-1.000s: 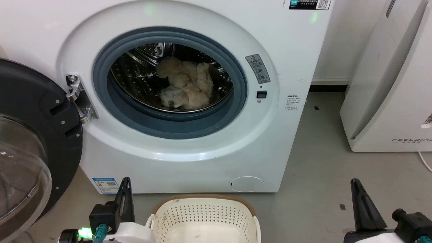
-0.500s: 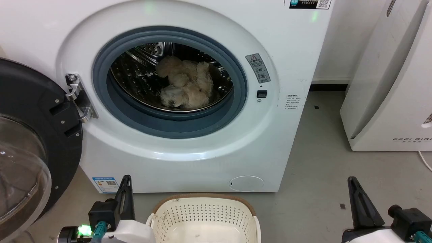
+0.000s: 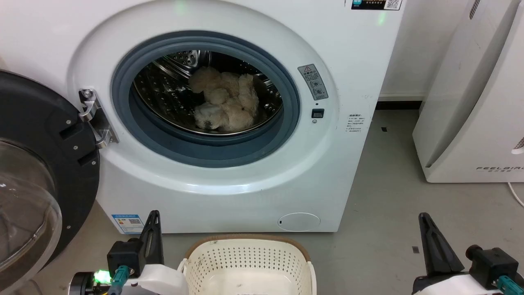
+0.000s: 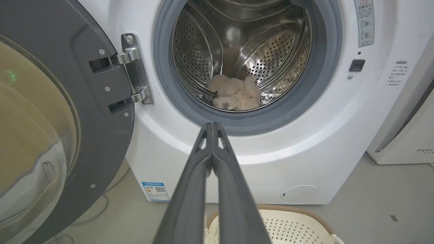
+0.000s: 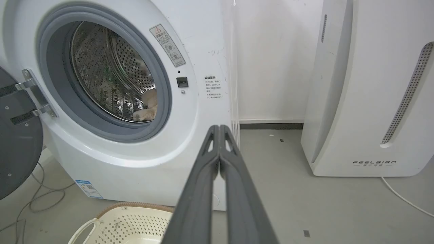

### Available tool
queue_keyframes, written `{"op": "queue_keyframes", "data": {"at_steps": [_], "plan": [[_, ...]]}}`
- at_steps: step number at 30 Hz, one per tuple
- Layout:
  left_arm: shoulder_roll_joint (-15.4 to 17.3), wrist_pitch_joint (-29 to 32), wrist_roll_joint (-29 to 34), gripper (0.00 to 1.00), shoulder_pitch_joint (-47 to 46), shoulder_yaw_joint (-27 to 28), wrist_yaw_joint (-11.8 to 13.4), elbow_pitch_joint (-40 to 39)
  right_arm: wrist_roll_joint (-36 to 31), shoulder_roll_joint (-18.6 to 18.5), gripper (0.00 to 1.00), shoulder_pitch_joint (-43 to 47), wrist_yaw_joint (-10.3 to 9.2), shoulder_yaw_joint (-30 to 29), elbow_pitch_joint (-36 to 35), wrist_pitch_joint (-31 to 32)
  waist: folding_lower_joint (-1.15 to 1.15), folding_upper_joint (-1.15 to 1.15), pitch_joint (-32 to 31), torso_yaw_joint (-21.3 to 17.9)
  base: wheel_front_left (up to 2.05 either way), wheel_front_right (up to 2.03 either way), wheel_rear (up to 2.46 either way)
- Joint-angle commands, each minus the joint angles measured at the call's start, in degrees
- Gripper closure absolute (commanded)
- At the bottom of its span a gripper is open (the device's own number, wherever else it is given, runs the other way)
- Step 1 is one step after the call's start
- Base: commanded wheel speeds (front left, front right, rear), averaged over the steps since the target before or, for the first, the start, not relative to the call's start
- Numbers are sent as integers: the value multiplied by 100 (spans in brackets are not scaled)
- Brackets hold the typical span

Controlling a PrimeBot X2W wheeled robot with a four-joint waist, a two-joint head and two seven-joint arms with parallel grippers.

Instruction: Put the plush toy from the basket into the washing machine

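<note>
1. The fluffy cream-beige plush toy was found lying low inside the shiny perforated steel drum of the large white front-loading washing machine, behind the grey rubber gasket.
2. The cream-white perforated plastic basket with a brown woven-look rim was set on the grey floor just in front of the machine. Bare wall and bottom were shown in its visible part.
3. The transfer was judged done. The black-framed glass door was left swung open to the left, but closing is not asked for, so nothing was judged to be left.
4. The left end effector was seen just beside the basket's left side, fingers pressed together, nothing held.
5. The right end effector was seen over the floor at lower right, well apart from the basket, fingers pressed together, nothing held.
6. The toy was placed well apart from both: beyond and above the left tips in the left wrist view, and up-left of the right tips and half hidden by the porthole edge in the right wrist view.
</note>
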Motion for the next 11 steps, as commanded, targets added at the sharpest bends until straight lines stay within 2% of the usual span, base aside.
{"op": "queue_keyframes", "data": {"at_steps": [1,11], "plan": [[-1,34,50,100,21,15,-36,-65,-49,-1,100,-98,1,12,-31,50,0,0,1,0,0,0,0],[-2,151,73,100,25,28,-91,-171,-162,-1,100,-143,2,31,-53,168,0,0,15,-2,0,0,0]]}}
